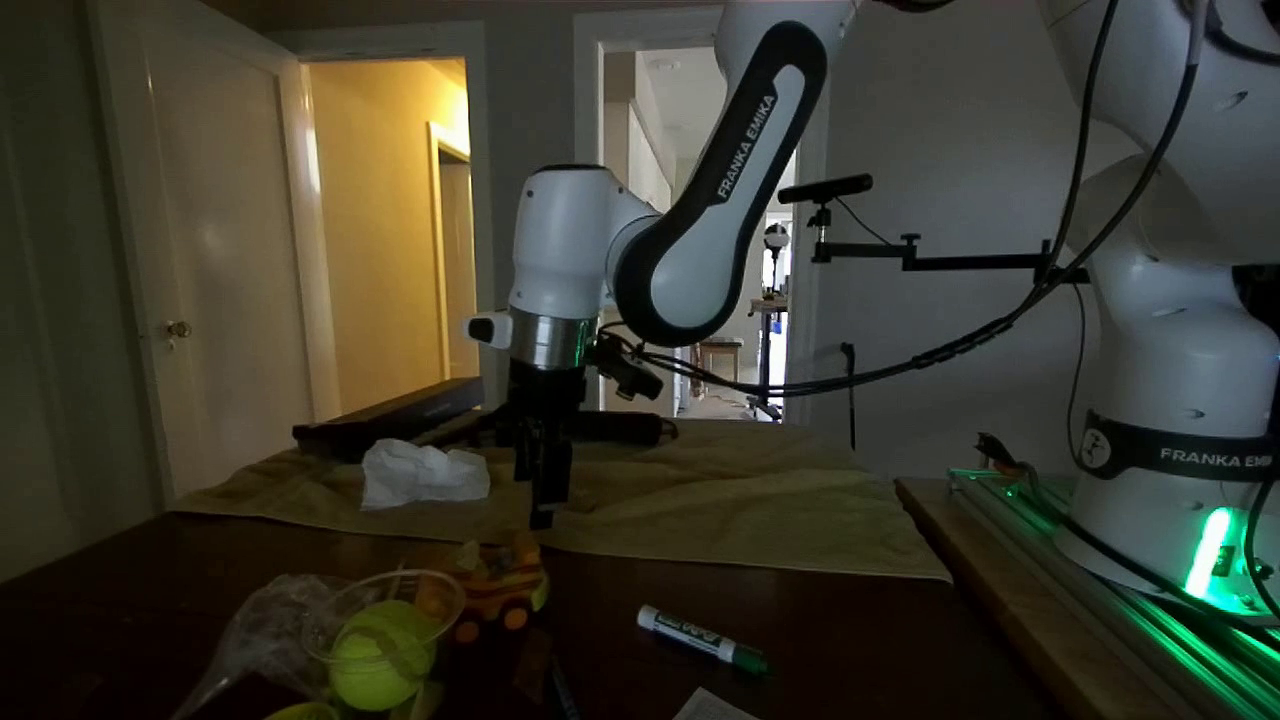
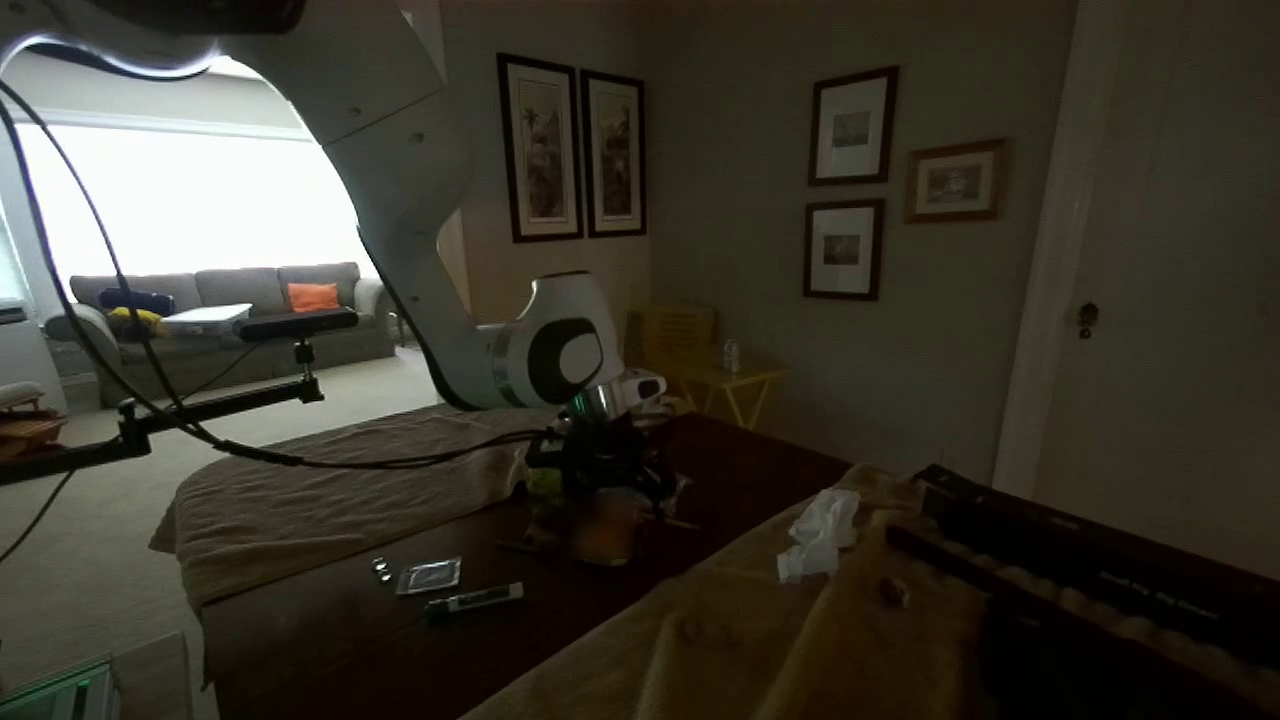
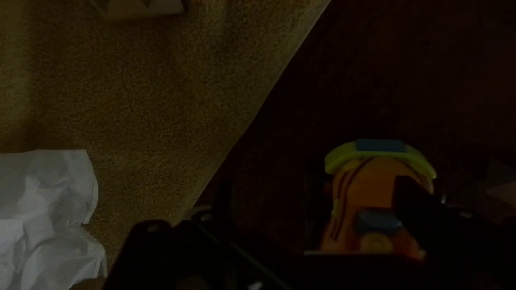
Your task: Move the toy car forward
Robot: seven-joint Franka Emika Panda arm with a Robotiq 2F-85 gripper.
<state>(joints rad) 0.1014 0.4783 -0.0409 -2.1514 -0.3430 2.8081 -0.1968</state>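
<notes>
The toy car is orange with a yellow-green bumper and blue parts. It stands on the dark table in an exterior view [image 1: 505, 582] beside a clear plastic cup, and looks blurred in an exterior view [image 2: 607, 530]. My gripper [image 1: 541, 512] points down above the table, close to the car and slightly higher than it. In the wrist view the gripper [image 3: 314, 189] is open, fingers wide apart. The car [image 3: 373, 193] shows there toward the right finger, which covers part of its right side. The car's rear is hidden by the gripper body. The wrist view is very dark.
The clear cup [image 1: 455, 610] holds a yellow-green ball [image 1: 380, 655], with a plastic bag [image 1: 260, 630] beside it. A green-capped marker [image 1: 700, 640] lies on the table. A brown towel [image 1: 740, 500] carries crumpled white paper [image 1: 425, 474]. A long black object [image 1: 390, 415] lies behind.
</notes>
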